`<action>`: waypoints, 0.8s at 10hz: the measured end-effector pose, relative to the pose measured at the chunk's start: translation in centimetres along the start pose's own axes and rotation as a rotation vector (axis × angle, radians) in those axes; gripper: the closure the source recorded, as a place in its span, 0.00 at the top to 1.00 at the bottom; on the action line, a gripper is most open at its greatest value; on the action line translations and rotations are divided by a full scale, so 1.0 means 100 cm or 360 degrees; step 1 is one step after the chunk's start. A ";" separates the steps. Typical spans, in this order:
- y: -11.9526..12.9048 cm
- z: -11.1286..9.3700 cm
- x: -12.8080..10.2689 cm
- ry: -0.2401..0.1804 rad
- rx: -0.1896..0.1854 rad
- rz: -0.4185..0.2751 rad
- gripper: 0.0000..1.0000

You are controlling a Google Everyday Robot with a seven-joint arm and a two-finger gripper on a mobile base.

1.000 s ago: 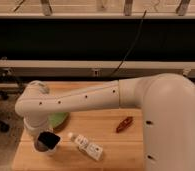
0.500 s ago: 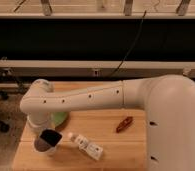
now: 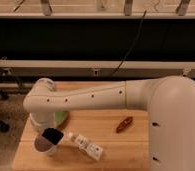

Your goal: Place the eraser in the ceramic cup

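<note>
The eraser [image 3: 52, 135] is right at the mouth of the ceramic cup [image 3: 45, 145] on the bench [image 3: 126, 147]; the gripper hangs just above, its jaws' state impossible to tell

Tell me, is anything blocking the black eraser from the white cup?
Nothing visible does. The eraser is right at the mouth of the ceramic cup; whether the jaws of the gripper are open or closed is impossible to tell.

Wooden table [image 3: 136, 142] before a dark wall with rails.
</note>
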 end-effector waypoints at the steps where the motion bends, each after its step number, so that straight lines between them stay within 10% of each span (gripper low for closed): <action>1: 0.003 0.000 0.001 0.0001 -0.0003 -0.0002 0.05; 6: -0.016 -0.003 0.004 -0.0062 0.0013 -0.0092 0.06; 8: -0.022 -0.001 0.005 -0.0091 0.0028 -0.0114 0.21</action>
